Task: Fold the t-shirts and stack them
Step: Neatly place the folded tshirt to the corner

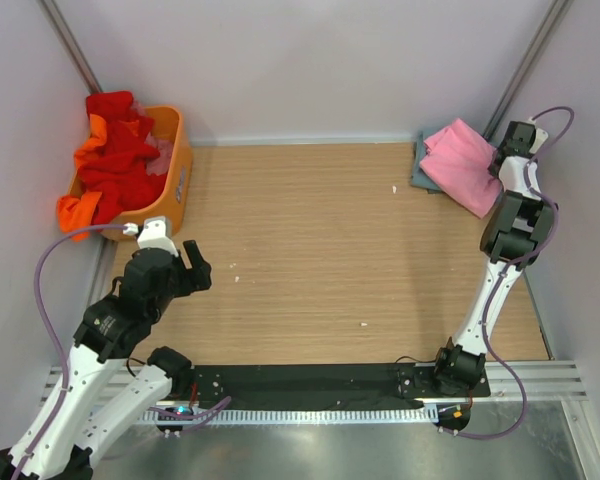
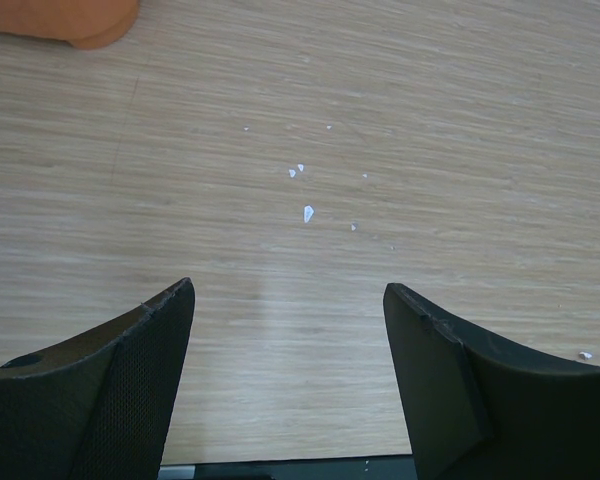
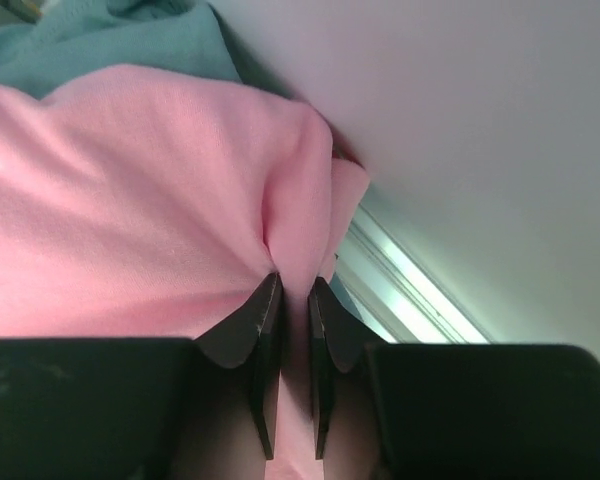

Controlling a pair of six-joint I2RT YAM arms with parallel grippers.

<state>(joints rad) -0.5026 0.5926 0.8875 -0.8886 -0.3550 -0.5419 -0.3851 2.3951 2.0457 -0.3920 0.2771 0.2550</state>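
Two arms share the wooden table (image 1: 320, 250), and it's a split picture. Far left, the orange basket (image 1: 180, 170) sits against the wall, heaped with red t-shirts (image 1: 115, 150), and an orange t-shirt (image 1: 80, 210) spills over its near end. In the far right corner, the pink t-shirt (image 1: 460, 165) lies in a compact bundle on top of the grey-blue t-shirt (image 1: 418, 165), whose edge peeks out on the left side. Right gripper (image 3: 292, 287) is on that pink one, jaws nearly together, pinching a ridge of cloth close to the wall. Left gripper (image 2: 288, 292) hangs high near the basket, fingers spread wide, nothing between them but bare wood. Down there, tiny white specks (image 2: 307, 212) dot the tabletop.
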